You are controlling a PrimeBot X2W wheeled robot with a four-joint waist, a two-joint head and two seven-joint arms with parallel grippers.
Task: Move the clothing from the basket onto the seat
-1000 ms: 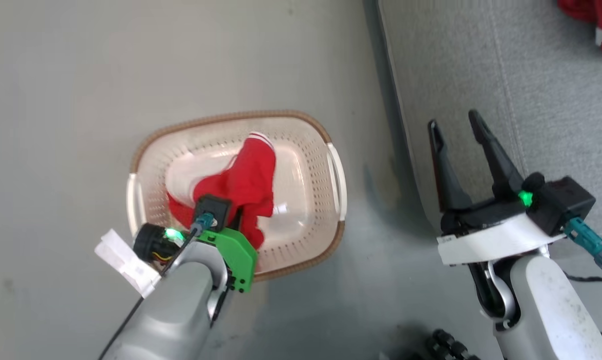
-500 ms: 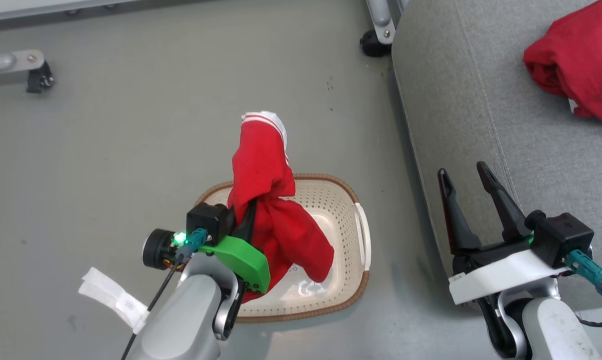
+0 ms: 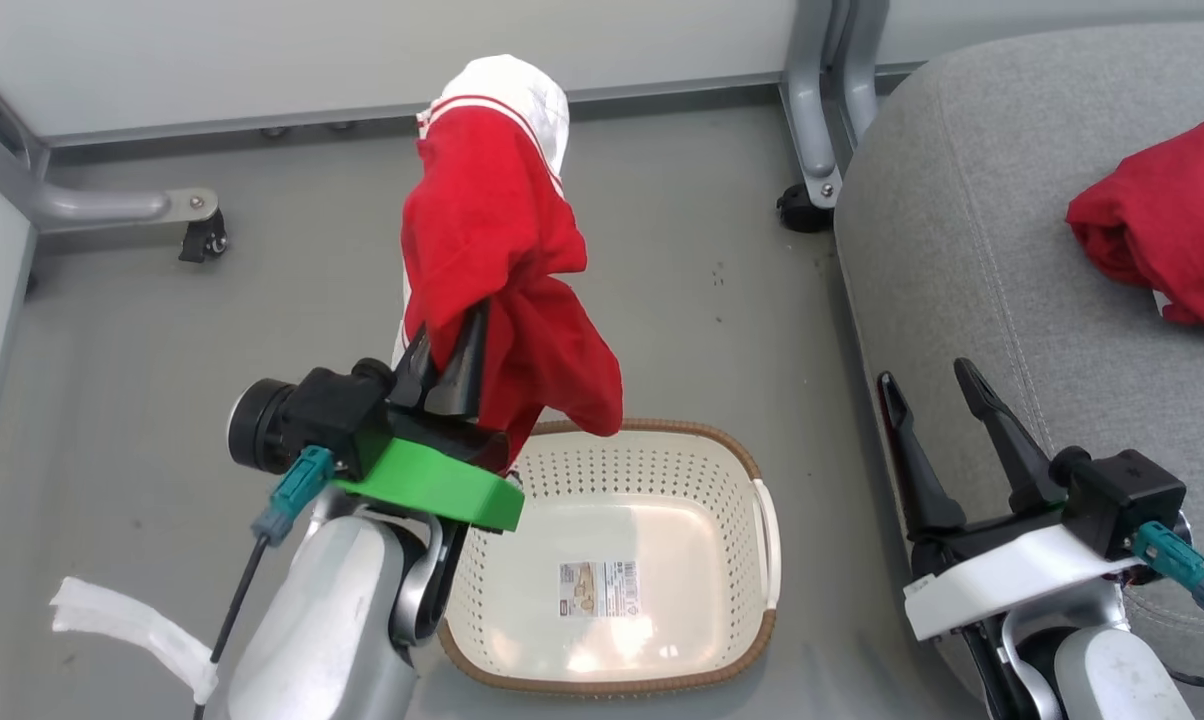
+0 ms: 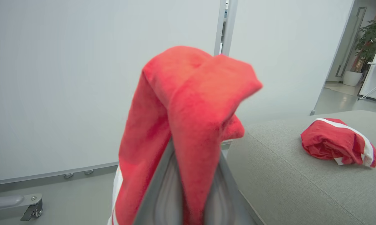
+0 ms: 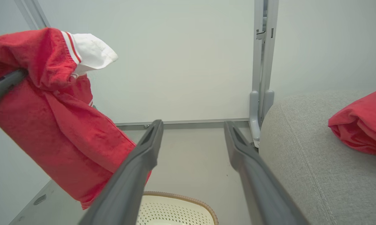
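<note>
A: Grey floor (image 3: 142, 330), white wall behind. The left gripper (image 3: 452, 330) pinches one garment (image 3: 492, 220) at upper centre, above the empty basket (image 3: 662, 470).
B: Risks?
A: Its hanging folds could slip free or drag on the swing to the seat (image 3: 962, 250) at right. The right gripper (image 3: 927, 375), spread and holding nothing, stands between. The second garment (image 3: 1172, 240) lies upper right.

The head camera looks down from high up. The basket (image 3: 662, 470) sits low in the middle of its frame and the seat (image 3: 962, 250) is on the right side. The left wrist camera is very close to the held red garment (image 4: 191, 109), which blocks the middle, and it faces a white wall (image 4: 50, 78). The right wrist camera looks along the right gripper (image 5: 193, 122) from lower down, toward that wall. All three share the seat and the other red garment (image 3: 1162, 230) on it — always at the right.
</note>
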